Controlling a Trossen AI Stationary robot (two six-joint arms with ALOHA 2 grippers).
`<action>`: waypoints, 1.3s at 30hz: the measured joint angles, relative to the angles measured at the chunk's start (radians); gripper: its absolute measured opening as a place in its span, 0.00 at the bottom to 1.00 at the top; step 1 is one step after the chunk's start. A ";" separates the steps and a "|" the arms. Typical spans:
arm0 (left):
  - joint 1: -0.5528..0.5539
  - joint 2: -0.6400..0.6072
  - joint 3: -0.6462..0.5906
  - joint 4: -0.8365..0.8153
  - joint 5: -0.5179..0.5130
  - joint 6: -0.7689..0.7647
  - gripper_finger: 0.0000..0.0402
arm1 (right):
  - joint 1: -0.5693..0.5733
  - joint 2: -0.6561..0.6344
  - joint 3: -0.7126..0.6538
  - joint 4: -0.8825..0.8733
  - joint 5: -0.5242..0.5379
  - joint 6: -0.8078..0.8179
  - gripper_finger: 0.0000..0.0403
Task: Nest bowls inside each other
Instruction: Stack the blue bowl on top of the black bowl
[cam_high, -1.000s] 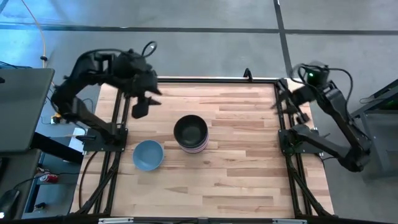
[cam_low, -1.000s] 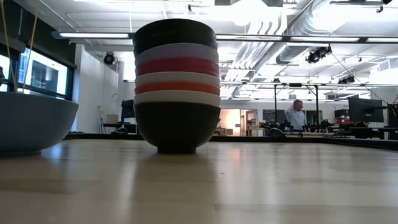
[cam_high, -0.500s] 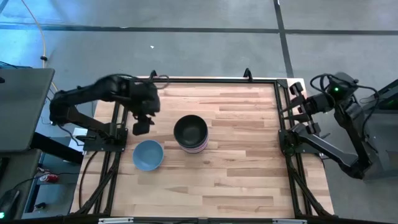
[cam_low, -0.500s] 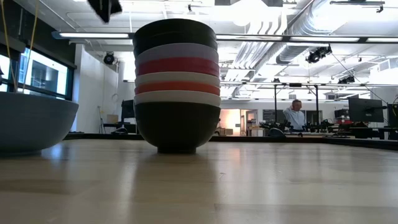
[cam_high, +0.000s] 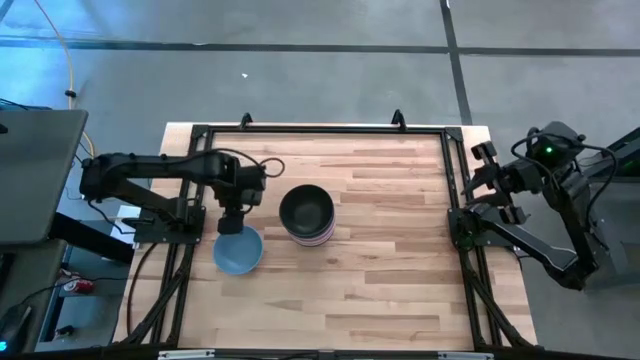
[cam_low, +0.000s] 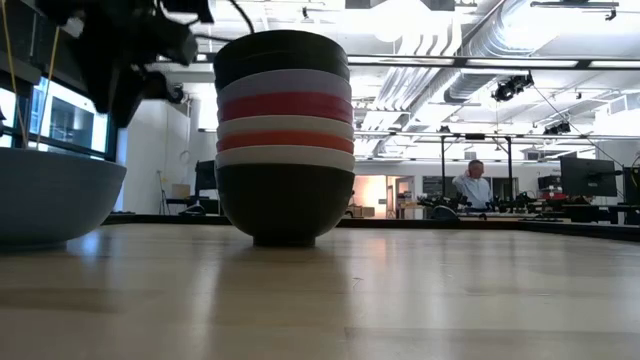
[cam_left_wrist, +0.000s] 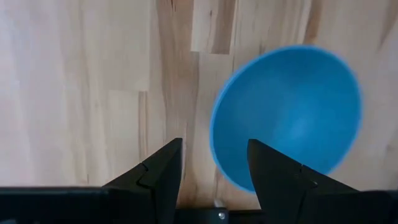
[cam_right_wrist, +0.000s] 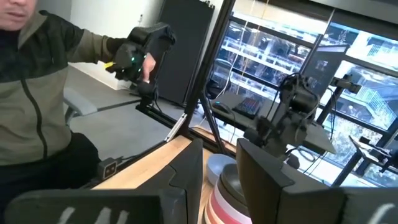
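Observation:
A stack of several nested bowls (cam_high: 307, 214) stands on its black bottom bowl at the table's middle. In the low view the stack (cam_low: 285, 140) shows black, lavender, red and white rims. A single blue bowl (cam_high: 238, 250) rests upright on the table, left of the stack and nearer. My left gripper (cam_high: 232, 214) hangs open just above the blue bowl's far rim. In the left wrist view its fingers (cam_left_wrist: 214, 171) straddle the rim of the blue bowl (cam_left_wrist: 286, 118) without touching. My right gripper (cam_high: 497, 190) waits open at the table's right edge.
The dark frame rails (cam_high: 455, 215) run along the table's left, far and right sides. Bare wood (cam_high: 380, 290) lies near and right of the stack. A person in a green jacket (cam_right_wrist: 37, 93) sits beyond the table in the right wrist view.
My left gripper has come down over the blue bowl's far rim. My right arm has drawn back toward the right edge and slightly nearer. The bowls have not moved.

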 joint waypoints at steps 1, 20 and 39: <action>-0.003 0.000 -0.024 0.019 -0.002 0.000 0.42 | 0.000 0.000 0.000 0.000 0.001 0.000 0.23; -0.037 0.000 -0.219 0.229 -0.047 0.011 0.42 | 0.000 -0.003 -0.001 -0.203 0.095 -0.169 0.23; -0.037 0.000 -0.239 0.274 -0.001 -0.008 0.42 | 0.000 -0.003 -0.001 -0.241 0.095 -0.169 0.23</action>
